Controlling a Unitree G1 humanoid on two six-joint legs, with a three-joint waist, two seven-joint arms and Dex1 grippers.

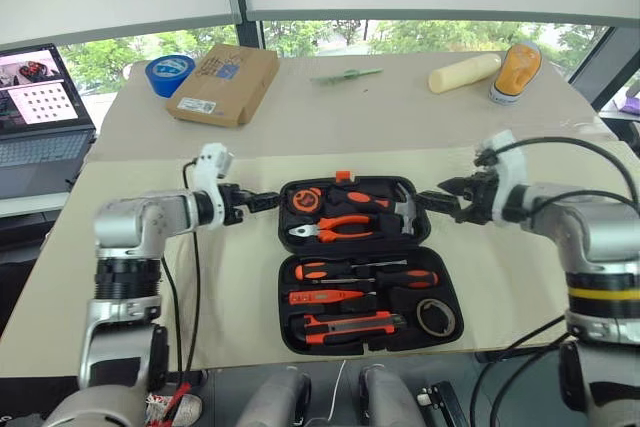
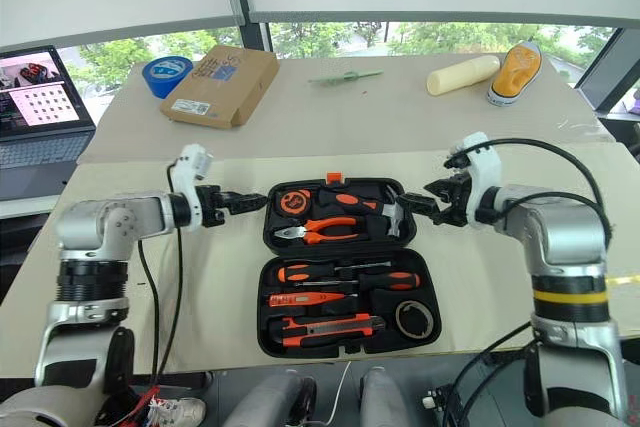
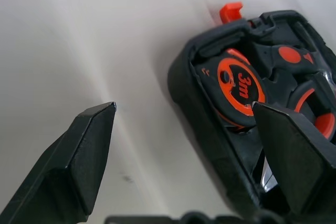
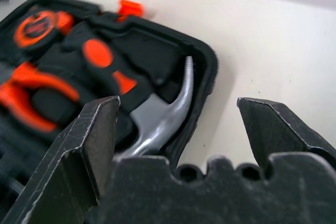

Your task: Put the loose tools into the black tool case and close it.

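The black tool case (image 1: 284, 299) lies open on the table in front of me, its orange latch (image 1: 343, 176) on the far edge. In its near half rest two screwdrivers (image 1: 365, 274), a slim orange tester (image 1: 325, 297), the utility knife (image 1: 350, 326) and a grey tape roll (image 1: 437, 318). The far half holds pliers (image 1: 335, 230), a hammer (image 4: 163, 114) and a tape measure (image 3: 239, 85). My left gripper (image 1: 268, 201) is open at the far half's left rim. At its right rim, my right gripper (image 1: 432, 201) is open too. In each wrist view the rim sits between the spread fingers.
A brown cardboard box (image 1: 222, 82) and a blue tape roll (image 1: 169, 74) lie at the far left. A laptop (image 1: 40, 117) stands off the table's left side. A green stick (image 1: 345, 75), a cream cylinder (image 1: 464, 73) and an orange-white bottle (image 1: 516, 71) lie along the far edge.
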